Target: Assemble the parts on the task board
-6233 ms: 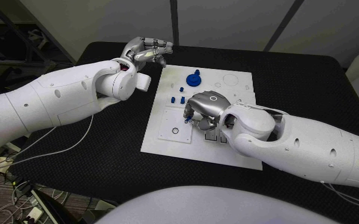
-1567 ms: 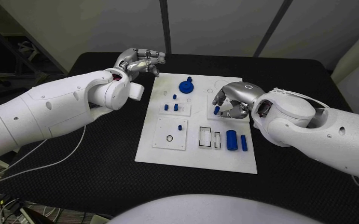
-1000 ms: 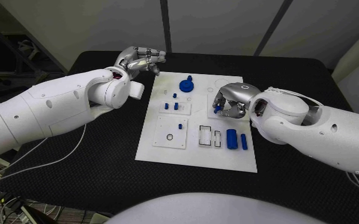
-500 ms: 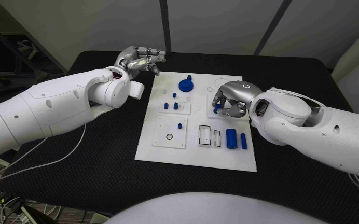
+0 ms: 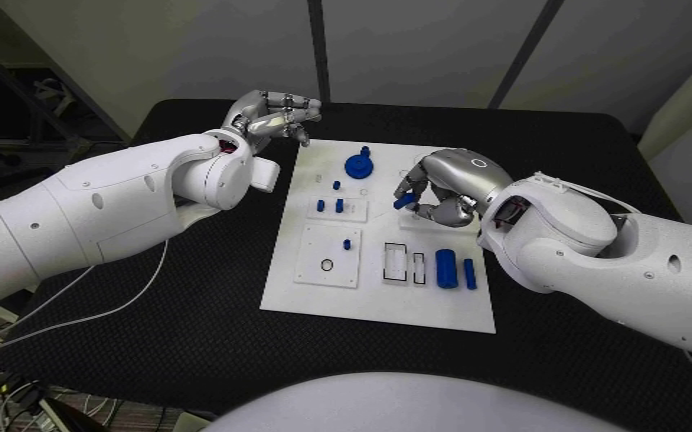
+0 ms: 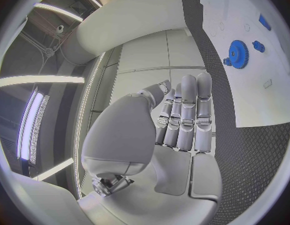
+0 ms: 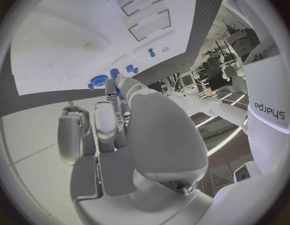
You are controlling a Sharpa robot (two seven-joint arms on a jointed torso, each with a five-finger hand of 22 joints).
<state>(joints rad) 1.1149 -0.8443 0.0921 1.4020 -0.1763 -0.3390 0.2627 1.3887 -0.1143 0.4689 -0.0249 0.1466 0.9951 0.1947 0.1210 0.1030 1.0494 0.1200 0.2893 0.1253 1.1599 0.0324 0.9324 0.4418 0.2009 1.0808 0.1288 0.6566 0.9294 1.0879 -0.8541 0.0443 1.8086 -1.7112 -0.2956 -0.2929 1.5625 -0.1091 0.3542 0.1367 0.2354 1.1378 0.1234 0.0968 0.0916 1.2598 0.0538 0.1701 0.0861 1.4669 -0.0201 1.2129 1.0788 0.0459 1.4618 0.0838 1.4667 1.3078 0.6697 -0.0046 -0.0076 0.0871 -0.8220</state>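
right robot hand (image 5: 444, 188) lifted | pinches blue part (image 5: 407, 199) | part mostly visible

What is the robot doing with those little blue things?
The robot is putting small blue parts together on the white task board. Its right hand is lifted just above the board and pinches a small blue piece between its fingers. Its left hand hangs over the black table by the board's far corner, fingers curled in, holding nothing. A blue gear, some little pegs and two blue cylinders sit on the board.
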